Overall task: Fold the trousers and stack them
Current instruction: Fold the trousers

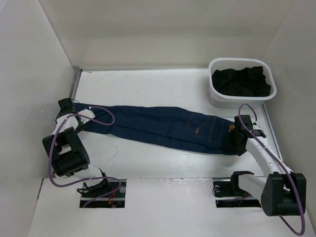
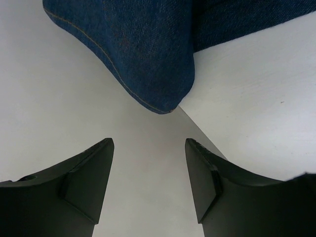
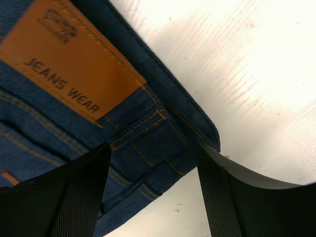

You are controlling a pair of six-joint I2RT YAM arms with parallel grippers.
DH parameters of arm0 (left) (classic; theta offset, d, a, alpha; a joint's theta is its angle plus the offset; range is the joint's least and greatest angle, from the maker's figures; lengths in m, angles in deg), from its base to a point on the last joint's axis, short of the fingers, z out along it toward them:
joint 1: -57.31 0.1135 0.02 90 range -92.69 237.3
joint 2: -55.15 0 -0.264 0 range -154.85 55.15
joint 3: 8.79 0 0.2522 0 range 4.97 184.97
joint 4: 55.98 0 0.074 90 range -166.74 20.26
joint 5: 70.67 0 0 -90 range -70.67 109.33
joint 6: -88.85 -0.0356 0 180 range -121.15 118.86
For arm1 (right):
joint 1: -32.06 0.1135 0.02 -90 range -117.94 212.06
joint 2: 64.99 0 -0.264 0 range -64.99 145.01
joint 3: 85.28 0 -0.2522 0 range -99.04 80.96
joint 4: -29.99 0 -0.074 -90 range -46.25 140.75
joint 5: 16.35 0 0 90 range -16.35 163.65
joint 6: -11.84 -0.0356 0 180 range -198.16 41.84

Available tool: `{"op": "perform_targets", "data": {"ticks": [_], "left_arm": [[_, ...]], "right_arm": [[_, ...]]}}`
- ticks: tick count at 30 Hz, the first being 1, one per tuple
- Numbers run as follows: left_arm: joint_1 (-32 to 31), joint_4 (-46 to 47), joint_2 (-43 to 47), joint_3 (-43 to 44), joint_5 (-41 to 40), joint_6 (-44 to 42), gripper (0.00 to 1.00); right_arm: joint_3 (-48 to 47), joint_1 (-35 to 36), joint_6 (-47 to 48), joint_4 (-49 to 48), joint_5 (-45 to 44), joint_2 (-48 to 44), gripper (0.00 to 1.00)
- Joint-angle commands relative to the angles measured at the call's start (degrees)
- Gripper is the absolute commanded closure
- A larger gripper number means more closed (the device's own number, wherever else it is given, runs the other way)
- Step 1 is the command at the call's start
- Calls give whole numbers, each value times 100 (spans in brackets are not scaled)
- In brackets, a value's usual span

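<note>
1. Table (image 1: 148, 89): white, flat, w/ white walls (image 1: 173, 29) at left, back & right.
2. Trousers (image 1: 158, 129): dark blue jeans w/ tan stitching, lay flat & full length across the middle of the table. Legs pointed left, waist pointed right, and the whole length slanted a bit nearer toward the right.
3. Basket (image 1: 213, 96): white tub at the far right corner, apart from the trousers. It held a heap of black cloth (image 1: 242, 81).
4. Right gripper (image 1: 236, 138) (image 3: 153, 153): sat at the waist end. Fingers were apart, w/ the waistband corner lying betw. them in the wrist view, not clamped.
5. Left gripper (image 1: 79, 116) (image 2: 148, 148): sat at the leg end. Fingers were apart, w/ only bare table betw. them. The hem (image 2: 163, 106) lay just ahead of the tips, not touching.
6. Patch (image 3: 64, 64): brown, on the waistband, read "JEANS WEAR".
</note>
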State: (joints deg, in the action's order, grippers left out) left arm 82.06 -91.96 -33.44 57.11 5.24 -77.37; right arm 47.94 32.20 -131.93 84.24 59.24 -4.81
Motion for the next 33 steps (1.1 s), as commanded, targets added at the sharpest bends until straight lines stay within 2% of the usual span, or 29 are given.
{"op": "perform_targets", "data": {"ticks": [1,7,9,16,22,26,30,33], "left_arm": [[166,77,79,103,73,-15,41],[350,77,132,68,90,-68,41],[368,95,150,33,90,-77,41],[438,113,220,-55,90,-77,41],[588,69,290,-20,117,-208,42],[693,-281,474,-29,335,-358,42],[781,-1597,633,296,1230,-358,42],[799,-1988,546,367,1575,-419,42]], "right_arm": [[58,52,-71,-120,-97,169,27],[-38,60,244,-436,-378,222,27],[-56,17,376,-577,-326,222,32],[-91,-45,236,-647,70,213,59],[-100,-115,280,-639,114,21,100],[-144,-212,394,-648,114,-217,100],[-301,-396,649,-613,114,-367,100],[-468,-712,903,-604,114,-402,100]]}}
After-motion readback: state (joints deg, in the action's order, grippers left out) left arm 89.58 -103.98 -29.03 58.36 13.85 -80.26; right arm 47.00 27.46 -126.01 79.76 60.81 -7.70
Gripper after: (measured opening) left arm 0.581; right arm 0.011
